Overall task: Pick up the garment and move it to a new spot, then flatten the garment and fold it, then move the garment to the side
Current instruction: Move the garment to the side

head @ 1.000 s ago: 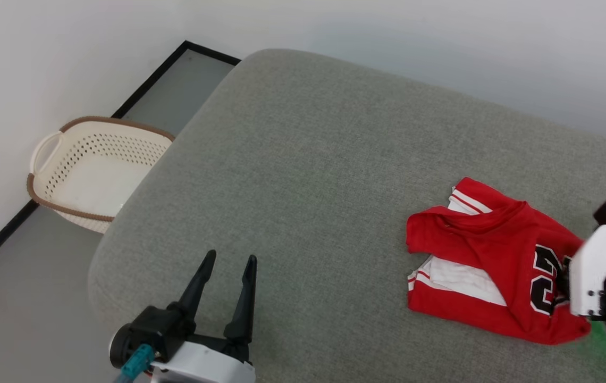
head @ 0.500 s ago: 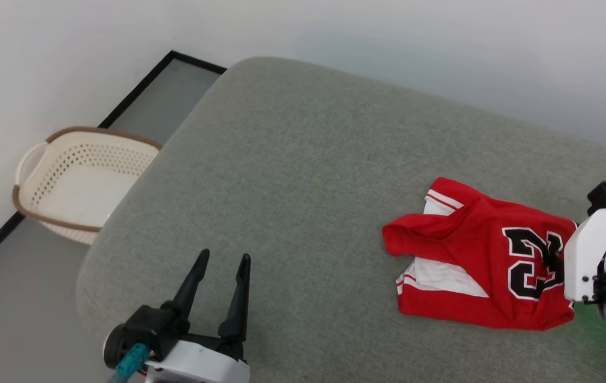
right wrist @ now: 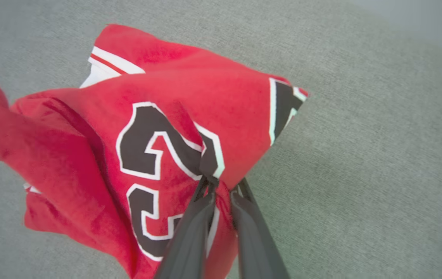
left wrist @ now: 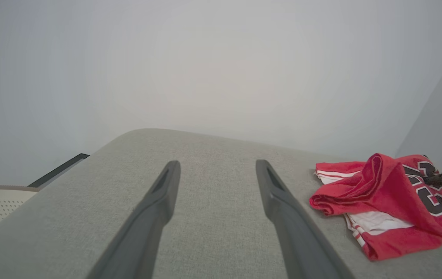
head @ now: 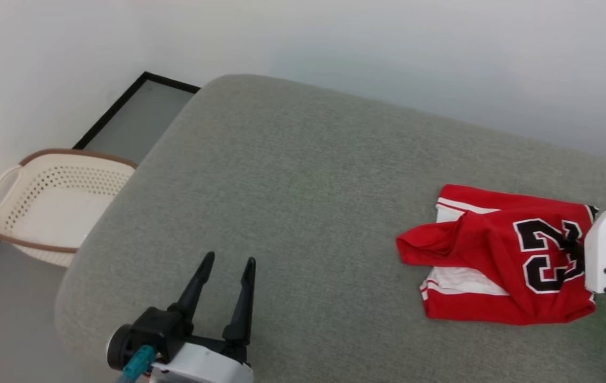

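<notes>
Right wrist view: the right gripper (right wrist: 223,185) has its two dark fingers drawn narrow, pinching a fold of the garment (right wrist: 159,116) right at the black, white-edged number printed on the red cloth. The cloth rises in a peak to the pinch, and the rest lies crumpled on the grey cushion (right wrist: 360,155).

In the head view the right gripper (head: 573,247) sits at the right edge, its white housing just beside the garment (head: 489,250). The garment is bunched on the right part of the cushion (head: 292,175), with a white, stripe-trimmed patch on its far side and another on its near side.

The left gripper (head: 230,260) is well apart at the near left, jaws spread wide and holding nothing. The left wrist view shows its fingers (left wrist: 157,209) apart over bare cushion, with the garment (left wrist: 380,186) off to the right.

A cream perforated basket (head: 48,202) stands on the floor (head: 10,319) beyond the cushion's left end, by the white wall (head: 388,53).
</notes>
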Controlling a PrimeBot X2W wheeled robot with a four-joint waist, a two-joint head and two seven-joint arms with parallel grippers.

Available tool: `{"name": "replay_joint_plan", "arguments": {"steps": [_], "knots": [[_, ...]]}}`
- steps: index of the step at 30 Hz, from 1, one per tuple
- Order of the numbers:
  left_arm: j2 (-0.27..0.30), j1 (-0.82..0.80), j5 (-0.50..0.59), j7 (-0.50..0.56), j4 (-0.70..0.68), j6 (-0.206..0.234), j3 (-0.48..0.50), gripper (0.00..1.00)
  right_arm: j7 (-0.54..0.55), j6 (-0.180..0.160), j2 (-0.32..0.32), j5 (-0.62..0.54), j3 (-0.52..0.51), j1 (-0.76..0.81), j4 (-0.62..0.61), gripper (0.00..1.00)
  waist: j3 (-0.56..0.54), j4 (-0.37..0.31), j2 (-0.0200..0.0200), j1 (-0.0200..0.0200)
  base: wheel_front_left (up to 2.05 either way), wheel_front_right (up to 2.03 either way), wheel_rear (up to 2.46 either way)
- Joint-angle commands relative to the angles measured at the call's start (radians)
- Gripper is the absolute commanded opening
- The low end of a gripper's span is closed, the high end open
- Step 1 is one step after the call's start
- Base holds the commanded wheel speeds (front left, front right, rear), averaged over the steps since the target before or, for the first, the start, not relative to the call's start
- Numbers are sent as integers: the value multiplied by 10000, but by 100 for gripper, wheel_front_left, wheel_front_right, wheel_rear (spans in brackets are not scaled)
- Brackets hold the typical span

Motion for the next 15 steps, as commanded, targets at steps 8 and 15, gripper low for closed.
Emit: {"name": "replay_joint_plan", "arguments": {"steps": [8, 15], "knots": [[120, -385, 98, -16, -56, -24, -139, 100, -298, 34, -477, 147, 122, -469, -7, 0, 262, -660, -1, 0, 0, 0, 0], [257, -781, 99, -16, -175, -24, -207, 100, -523, 34, -841, 239, 265, -892, 18, 0, 711, -1356, -1, 0, 0, 0, 0]]}}
